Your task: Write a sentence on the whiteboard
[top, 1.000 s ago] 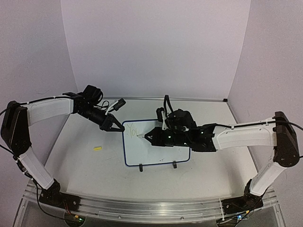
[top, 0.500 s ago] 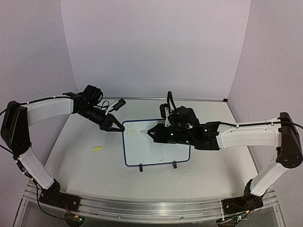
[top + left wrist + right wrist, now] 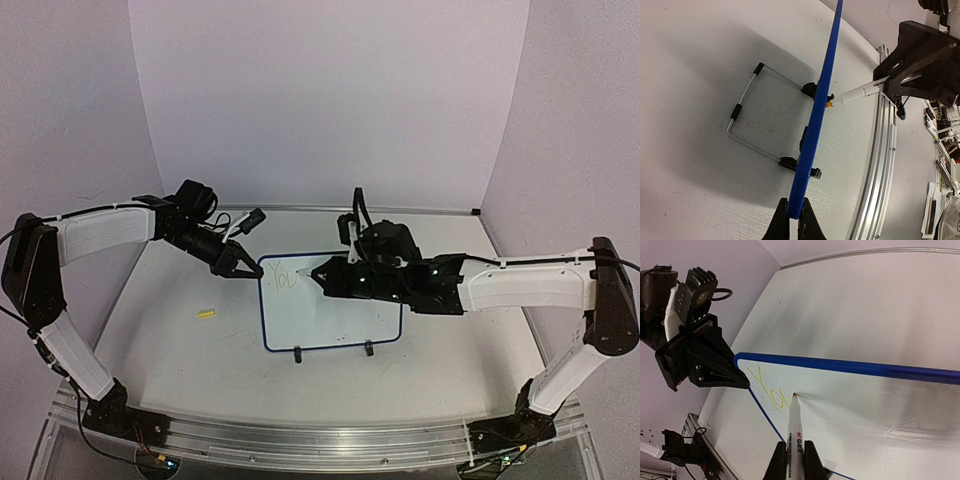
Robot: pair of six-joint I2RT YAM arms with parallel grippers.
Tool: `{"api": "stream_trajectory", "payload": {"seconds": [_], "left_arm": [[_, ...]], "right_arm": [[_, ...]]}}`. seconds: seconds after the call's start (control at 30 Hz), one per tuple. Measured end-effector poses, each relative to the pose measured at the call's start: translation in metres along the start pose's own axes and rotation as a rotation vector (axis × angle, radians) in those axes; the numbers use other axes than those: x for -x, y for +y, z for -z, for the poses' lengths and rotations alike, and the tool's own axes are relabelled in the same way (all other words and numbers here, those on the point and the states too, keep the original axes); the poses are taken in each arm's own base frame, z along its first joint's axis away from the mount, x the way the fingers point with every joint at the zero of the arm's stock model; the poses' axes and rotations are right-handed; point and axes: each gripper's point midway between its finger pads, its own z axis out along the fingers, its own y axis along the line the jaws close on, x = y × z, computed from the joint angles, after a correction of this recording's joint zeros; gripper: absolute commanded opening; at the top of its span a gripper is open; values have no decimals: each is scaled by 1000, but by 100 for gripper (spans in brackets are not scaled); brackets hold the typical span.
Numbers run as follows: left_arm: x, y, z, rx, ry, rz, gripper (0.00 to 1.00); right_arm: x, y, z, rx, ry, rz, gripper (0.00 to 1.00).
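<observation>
Left fingers (image 3: 781, 222) pinch the blue-framed whiteboard (image 3: 865, 405) at its corner; right fingers (image 3: 777, 465) clamp a red-lettered white marker (image 3: 793, 430), tip at yellow-green handwriting (image 3: 283, 277) reading "You".

my view takes in pale lilac walls (image 3: 330, 100) on three sides, a white table (image 3: 170, 350) under soft even light, a silver strip (image 3: 420, 209) along its far edge, an aluminium rail (image 3: 300, 438) nearest me

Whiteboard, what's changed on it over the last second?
The right gripper carried the marker rightward along the top line, and the sentence grew by a stroke or so. The left gripper stays clamped on the whiteboard corner; the board and the small yellow piece haven't moved.
</observation>
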Motion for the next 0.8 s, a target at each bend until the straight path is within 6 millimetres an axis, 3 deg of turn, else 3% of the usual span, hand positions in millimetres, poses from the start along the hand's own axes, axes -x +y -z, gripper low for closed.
{"api": "stream_trajectory", "payload": {"seconds": [0.2, 0.5, 0.8], "left_arm": [[0, 0, 0, 0, 0, 0, 0], [0, 0, 0, 3, 1, 0, 0], [0, 0, 0, 2, 2, -2, 0]], "right_arm": [[-3, -2, 0, 0, 5, -11, 0], [-27, -13, -2, -6, 66, -32, 0], [-22, -14, 5, -15, 50, -36, 0]]}}
